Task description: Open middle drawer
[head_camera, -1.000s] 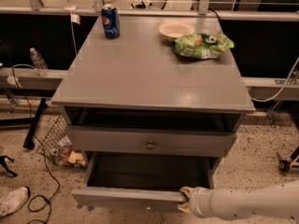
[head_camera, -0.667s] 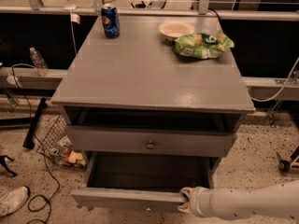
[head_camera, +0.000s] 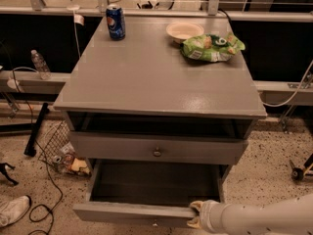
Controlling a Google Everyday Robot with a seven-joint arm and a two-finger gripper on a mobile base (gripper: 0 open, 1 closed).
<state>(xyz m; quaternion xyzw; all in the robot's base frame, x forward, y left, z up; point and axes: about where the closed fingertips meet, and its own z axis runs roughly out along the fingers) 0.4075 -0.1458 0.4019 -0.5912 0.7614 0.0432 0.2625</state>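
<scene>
The middle drawer (head_camera: 142, 210) is a wide grey drawer with a low front panel. It stands pulled well out of the grey cabinet (head_camera: 161, 77), and its dark grey inside (head_camera: 154, 182) shows. My gripper (head_camera: 193, 214) comes in from the lower right on a white arm (head_camera: 259, 217). It sits at the right part of the drawer's front panel, against its top edge. The grey drawer front above (head_camera: 156, 148) has a small round knob (head_camera: 157, 152) and stands slightly out, with a dark gap over it.
On the cabinet top are a blue soda can (head_camera: 116, 21), a white bowl (head_camera: 184, 31) and a green chip bag (head_camera: 212, 46). On the speckled floor at left lie a wire basket with litter (head_camera: 61, 151), cables and a white shoe (head_camera: 13, 209).
</scene>
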